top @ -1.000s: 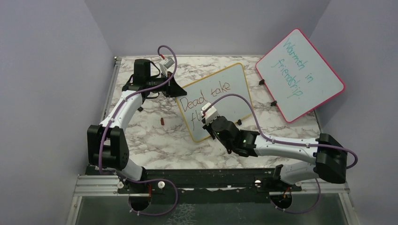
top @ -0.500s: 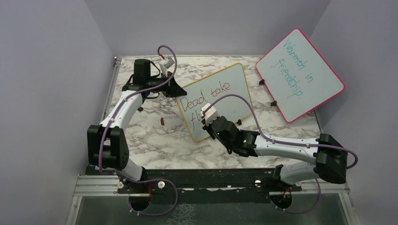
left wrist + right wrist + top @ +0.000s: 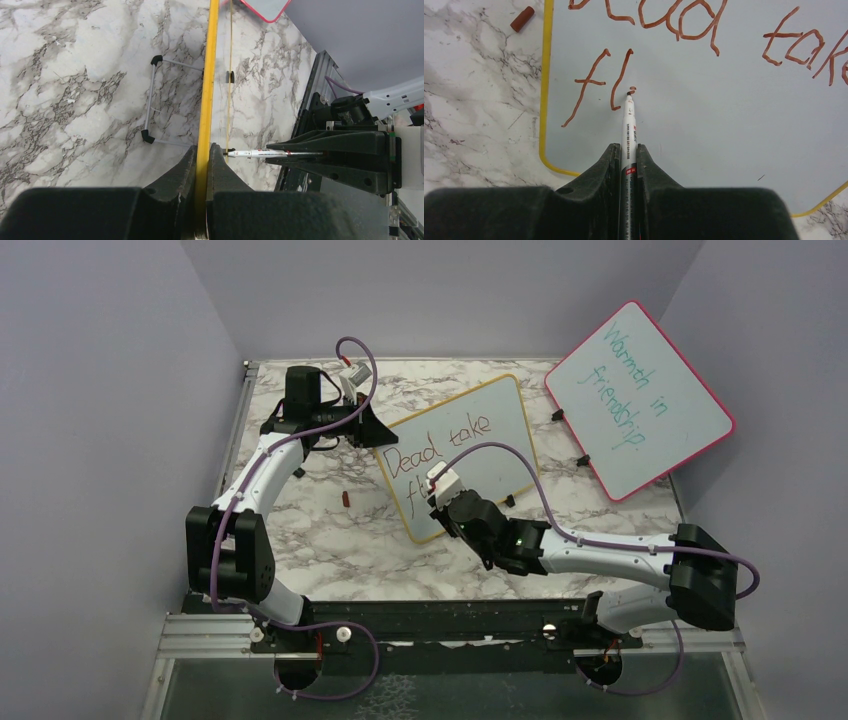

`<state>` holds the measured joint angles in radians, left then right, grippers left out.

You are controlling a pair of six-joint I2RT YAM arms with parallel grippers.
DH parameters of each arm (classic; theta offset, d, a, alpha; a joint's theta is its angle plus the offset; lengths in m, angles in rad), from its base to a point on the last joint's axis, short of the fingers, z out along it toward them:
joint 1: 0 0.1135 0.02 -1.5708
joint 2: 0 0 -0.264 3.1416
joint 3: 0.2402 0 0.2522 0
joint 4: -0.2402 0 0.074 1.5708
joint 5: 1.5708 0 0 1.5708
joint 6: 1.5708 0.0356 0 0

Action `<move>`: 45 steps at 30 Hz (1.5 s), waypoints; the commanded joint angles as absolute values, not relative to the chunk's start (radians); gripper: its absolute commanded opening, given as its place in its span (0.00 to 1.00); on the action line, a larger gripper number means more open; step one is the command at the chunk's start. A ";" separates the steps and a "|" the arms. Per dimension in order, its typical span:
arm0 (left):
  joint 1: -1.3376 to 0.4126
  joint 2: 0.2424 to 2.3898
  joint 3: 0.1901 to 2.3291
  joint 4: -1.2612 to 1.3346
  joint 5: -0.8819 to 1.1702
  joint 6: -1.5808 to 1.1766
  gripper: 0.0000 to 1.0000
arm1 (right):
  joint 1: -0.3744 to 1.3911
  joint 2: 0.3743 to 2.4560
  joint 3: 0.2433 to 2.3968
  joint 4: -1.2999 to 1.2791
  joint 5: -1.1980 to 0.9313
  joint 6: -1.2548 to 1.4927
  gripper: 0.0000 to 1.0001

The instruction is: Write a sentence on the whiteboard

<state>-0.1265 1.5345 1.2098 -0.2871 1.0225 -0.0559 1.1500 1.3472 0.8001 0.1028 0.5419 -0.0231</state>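
The whiteboard (image 3: 490, 435) with a yellow frame stands tilted at mid table. Its sentence (image 3: 437, 448) reads "Dead take" with "fl" below; in the right wrist view (image 3: 604, 82) the letters look brown-red. My left gripper (image 3: 372, 432) is shut on the board's left edge, seen as a yellow strip (image 3: 205, 100) between its fingers. My right gripper (image 3: 437, 490) is shut on a white marker (image 3: 628, 125). The marker tip touches the board just right of the "l", at a small fresh mark. The marker also shows in the left wrist view (image 3: 260, 153).
A pink-red-framed board (image 3: 640, 400) with teal handwriting stands at the back right. A small red marker cap (image 3: 346, 499) lies on the marble table left of the whiteboard, also in the right wrist view (image 3: 522, 18). A wire stand (image 3: 150, 105) props the whiteboard from behind.
My right arm has shifted slightly left along the lower line of writing. The left arm and the board have not moved.
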 commanded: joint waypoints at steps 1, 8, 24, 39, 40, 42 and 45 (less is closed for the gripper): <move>-0.108 1.578 1.189 -0.333 0.804 0.026 0.00 | 1.146 1.358 0.800 0.038 0.544 -0.003 0.01; -0.109 1.578 1.189 -0.332 0.804 0.025 0.00 | 1.146 1.345 0.787 0.002 0.531 0.041 0.00; -0.108 1.582 1.189 -0.333 0.802 0.026 0.00 | 1.146 1.325 0.786 -0.025 0.508 0.058 0.00; -0.108 1.580 1.189 -0.333 0.802 0.026 0.00 | 1.146 1.272 0.756 0.120 0.616 0.022 0.00; -0.108 1.581 1.189 -0.333 0.801 0.026 0.00 | 1.146 1.276 0.755 0.128 0.621 0.019 0.01; -0.109 1.580 1.190 -0.333 0.802 0.026 0.00 | 1.146 1.280 0.755 0.137 0.638 0.018 0.01; -0.108 1.583 1.190 -0.333 0.804 0.026 0.00 | 1.146 1.287 0.753 0.150 0.642 0.014 0.01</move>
<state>-0.1265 1.5356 1.2098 -0.2871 1.0229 -0.0559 1.1496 1.2785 0.7650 0.0834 0.5903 0.0250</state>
